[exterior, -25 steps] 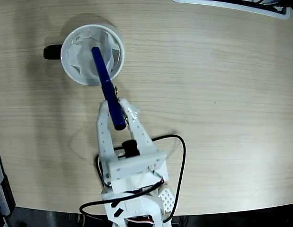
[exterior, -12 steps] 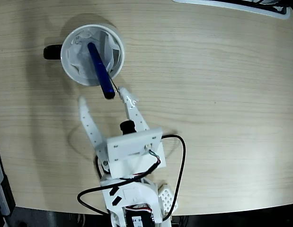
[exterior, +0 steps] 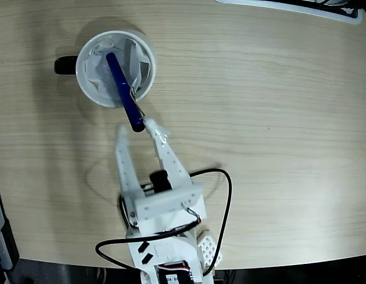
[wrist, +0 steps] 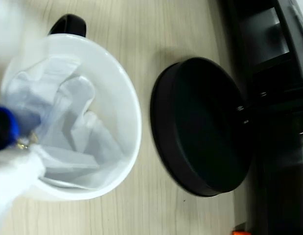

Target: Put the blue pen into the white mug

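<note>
The white mug [exterior: 91, 83] stands at the upper left of the fixed view, its black handle [exterior: 65, 64] pointing left and crumpled paper inside. The blue pen [exterior: 123, 92] leans in it, one end in the paper, the other sticking out over the rim toward the arm. My gripper [exterior: 136, 130] is open just below the mug, with the pen's free end near its fingertips and nothing clamped between them. In the wrist view the mug [wrist: 127, 112] fills the left half, the pen's end [wrist: 3, 128] shows at the left edge, and a blurred white finger [wrist: 11, 181] sits below it.
A black round base [wrist: 200, 125] stands right of the mug in the wrist view, with dark equipment behind it. A white-edged object [exterior: 289, 6] lies along the top edge of the fixed view. A black cable [exterior: 224, 195] loops beside the arm.
The gripper, shut on the pen earlier, has let go and opened. The pen has slid deeper into the mug and leans on the rim. The fingers have since narrowed a little.
</note>
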`<move>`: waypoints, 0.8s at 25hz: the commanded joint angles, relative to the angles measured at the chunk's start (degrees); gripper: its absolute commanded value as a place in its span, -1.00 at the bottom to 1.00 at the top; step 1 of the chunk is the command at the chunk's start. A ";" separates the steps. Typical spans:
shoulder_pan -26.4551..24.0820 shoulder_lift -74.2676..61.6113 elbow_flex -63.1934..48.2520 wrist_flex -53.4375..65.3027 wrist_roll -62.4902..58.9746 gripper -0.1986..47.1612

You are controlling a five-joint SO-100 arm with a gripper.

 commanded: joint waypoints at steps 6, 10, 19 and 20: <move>1.05 21.71 10.55 -1.67 13.27 -0.99; 5.19 24.79 10.99 -1.58 28.21 -1.00; 16.70 37.35 12.48 25.93 59.41 -1.00; 17.58 38.58 12.48 30.41 61.96 -1.00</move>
